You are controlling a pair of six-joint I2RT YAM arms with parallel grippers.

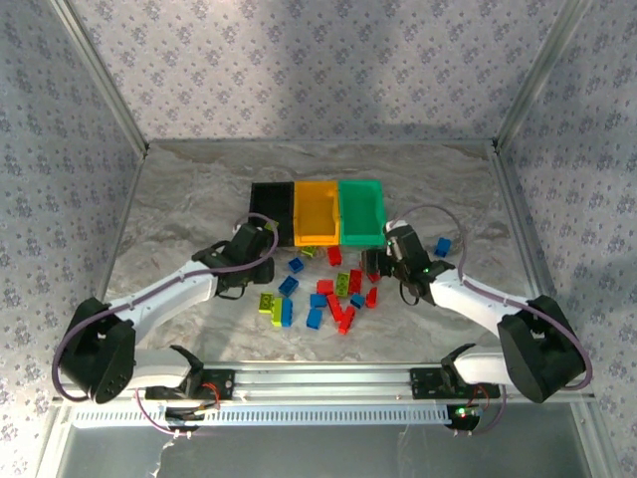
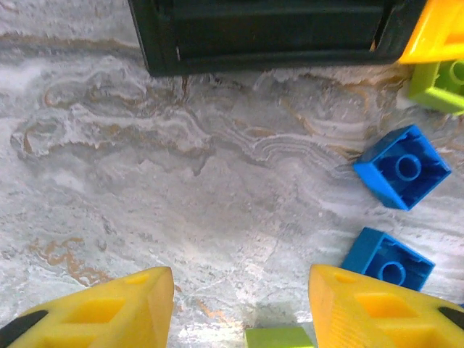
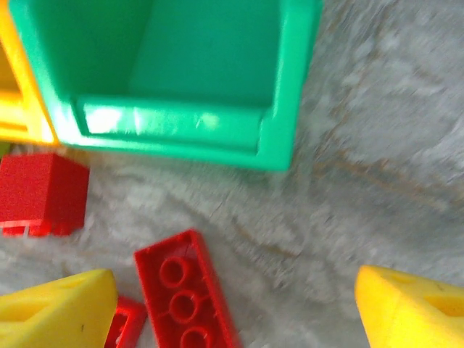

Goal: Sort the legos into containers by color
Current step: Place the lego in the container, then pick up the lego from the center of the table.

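Three containers stand in a row at mid-table: black [image 1: 271, 211], orange-yellow [image 1: 317, 211] and green [image 1: 361, 211]. Red, blue and lime legos [image 1: 323, 291] lie scattered on the table in front of them. My left gripper [image 1: 254, 261] hovers left of the pile, before the black bin [image 2: 268, 32]. It is open [image 2: 238, 286], with a lime brick [image 2: 279, 337] lying low between its fingers, untouched. My right gripper [image 1: 383, 261] is open [image 3: 235, 290] just in front of the green bin [image 3: 188, 80]. An upturned red brick [image 3: 185, 290] lies between its fingers, nearer the left one.
Two blue bricks [image 2: 402, 167] [image 2: 388, 261] and a lime one [image 2: 438, 83] lie right of my left gripper. A red block [image 3: 40, 192] sits by the orange-yellow bin [image 3: 18, 94]. One blue brick [image 1: 442, 246] lies apart at the right. Metal frame posts border the table.
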